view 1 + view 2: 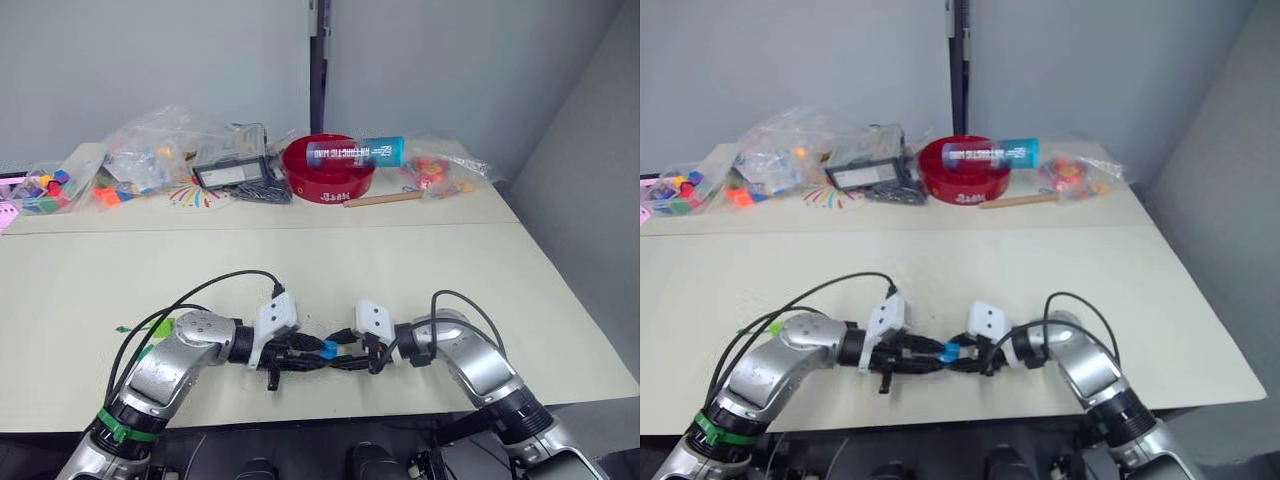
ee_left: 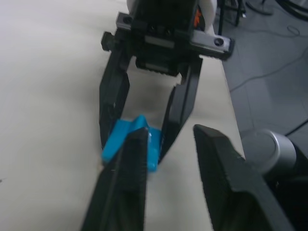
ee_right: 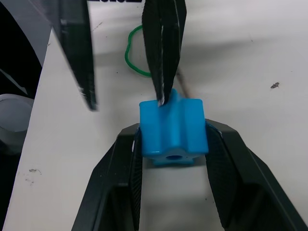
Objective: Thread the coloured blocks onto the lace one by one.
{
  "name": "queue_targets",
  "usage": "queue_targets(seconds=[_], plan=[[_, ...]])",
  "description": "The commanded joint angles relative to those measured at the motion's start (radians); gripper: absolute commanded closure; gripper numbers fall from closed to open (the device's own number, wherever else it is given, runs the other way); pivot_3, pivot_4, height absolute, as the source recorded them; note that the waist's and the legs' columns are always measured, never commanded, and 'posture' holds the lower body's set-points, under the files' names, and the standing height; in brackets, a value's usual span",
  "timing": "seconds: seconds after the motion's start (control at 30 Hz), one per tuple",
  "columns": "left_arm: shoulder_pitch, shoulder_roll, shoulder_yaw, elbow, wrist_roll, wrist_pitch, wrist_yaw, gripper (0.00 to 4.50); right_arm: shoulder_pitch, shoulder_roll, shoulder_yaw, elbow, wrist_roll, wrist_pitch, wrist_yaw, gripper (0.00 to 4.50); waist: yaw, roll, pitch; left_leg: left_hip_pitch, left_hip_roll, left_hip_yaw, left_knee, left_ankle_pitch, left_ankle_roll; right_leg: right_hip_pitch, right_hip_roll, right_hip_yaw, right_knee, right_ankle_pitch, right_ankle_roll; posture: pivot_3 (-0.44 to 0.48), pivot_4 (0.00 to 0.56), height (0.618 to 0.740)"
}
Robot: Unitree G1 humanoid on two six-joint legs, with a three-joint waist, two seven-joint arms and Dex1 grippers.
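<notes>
A sky blue block (image 3: pixel 173 127) with a hole in its side sits clamped between the two fingers of my right gripper (image 1: pixel 347 356), just above the table (image 1: pixel 300 270) near its front edge. My left gripper (image 2: pixel 173 134) faces it tip to tip, open, with nothing between its fingers. One left finger (image 3: pixel 163 53) touches the top of the block; the other stands off to the side. A loop of thin green lace (image 3: pixel 131 57) lies on the table behind the block. A small bright green bit (image 1: pixel 158 327) shows beside my left forearm.
Along the back of the table stand a red bowl (image 1: pixel 328 168) with a blue-capped tube (image 1: pixel 355 152) across it, clear bags of bright pieces (image 1: pixel 150 150), a black device (image 1: pixel 230 172) and a wooden stick (image 1: pixel 383 200). The table's front edge runs close under both grippers.
</notes>
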Motion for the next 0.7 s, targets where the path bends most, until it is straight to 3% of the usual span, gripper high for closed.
queue_targets(seconds=[0.03,0.37,0.7], plan=[[0.013,0.051,0.057,-0.018,-0.037,-0.018,-0.037,1.83,0.011,-0.034,-0.007,0.023,-0.011,0.002,0.005,3.17,-0.001,0.0,0.0,0.0,0.0,0.0,0.0,0.0,0.0,0.0,0.0,0.0,0.0,0.0,0.001,0.0,0.15,0.731],[0.059,0.08,0.09,0.03,-0.01,-0.084,-0.005,1.83,0.037,-0.105,-0.032,0.027,0.038,-0.049,0.078,3.17,0.02,0.0,0.0,-0.007,-0.001,0.0,0.0,0.0,0.0,-0.001,-0.002,-0.002,-0.008,0.002,-0.001,0.0,0.15,0.731],[0.037,-0.028,0.026,0.092,0.074,-0.17,0.097,1.83,0.079,-0.152,-0.068,0.001,0.074,-0.047,0.088,3.17,0.028,0.0,0.0,-0.007,-0.001,0.0,0.0,0.0,0.0,-0.001,-0.003,-0.002,-0.009,0.003,-0.001,0.0,0.15,0.731]])
